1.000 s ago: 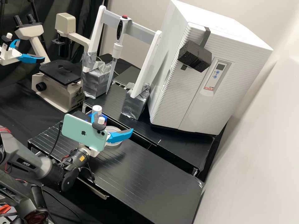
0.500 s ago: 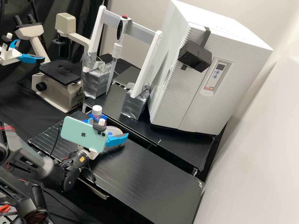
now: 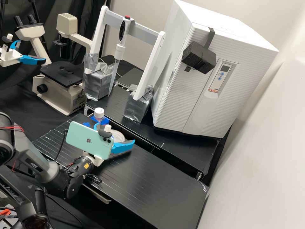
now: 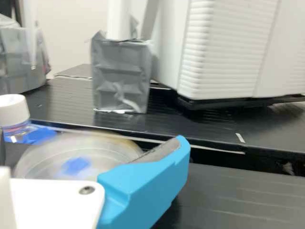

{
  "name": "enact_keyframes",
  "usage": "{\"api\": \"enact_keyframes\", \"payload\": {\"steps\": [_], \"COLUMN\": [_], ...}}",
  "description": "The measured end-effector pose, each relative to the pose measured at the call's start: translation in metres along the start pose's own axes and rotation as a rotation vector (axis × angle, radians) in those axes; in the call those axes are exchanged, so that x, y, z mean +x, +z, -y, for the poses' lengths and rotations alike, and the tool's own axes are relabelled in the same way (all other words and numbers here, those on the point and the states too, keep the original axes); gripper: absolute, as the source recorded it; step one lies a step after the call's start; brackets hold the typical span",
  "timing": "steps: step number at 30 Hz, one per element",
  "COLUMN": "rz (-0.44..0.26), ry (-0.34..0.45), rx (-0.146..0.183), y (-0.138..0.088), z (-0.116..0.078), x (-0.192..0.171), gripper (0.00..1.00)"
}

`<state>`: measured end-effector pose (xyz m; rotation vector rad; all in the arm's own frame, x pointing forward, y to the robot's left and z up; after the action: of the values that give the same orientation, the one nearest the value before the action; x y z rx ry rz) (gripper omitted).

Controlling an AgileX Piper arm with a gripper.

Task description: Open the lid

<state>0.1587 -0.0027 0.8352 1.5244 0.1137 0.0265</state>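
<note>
Bright blue jaws (image 3: 115,133) spread apart near a shallow, round, clear dish (image 3: 117,136) on the black tabletop (image 3: 149,181). From dish: white-capped clear bottle (image 3: 99,113) near, 11 o'clock; mint-green phone (image 3: 87,140), 9 o'clock; beige microscope (image 3: 57,95), 10 o'clock; big white ribbed cabinet (image 3: 197,95), 2 o'clock.

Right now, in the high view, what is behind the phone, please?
Behind the phone, I see part of the dish and of the gripper, with the bottle farther back. The rest of the dish is covered; whatever else the phone hides, I cannot tell.
</note>
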Motion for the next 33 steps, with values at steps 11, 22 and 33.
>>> {"api": "enact_keyframes", "payload": {"steps": [11,22,33], "rz": [0.007,0.022,-0.030], "ry": [0.029,0.011,0.016], "rx": [-0.010,0.003,-0.019], "y": [0.000,0.005,-0.009], "z": [-0.005,-0.004,-0.010], "x": [-0.005,-0.004,-0.017], "gripper": [1.00,1.00,1.00]}}
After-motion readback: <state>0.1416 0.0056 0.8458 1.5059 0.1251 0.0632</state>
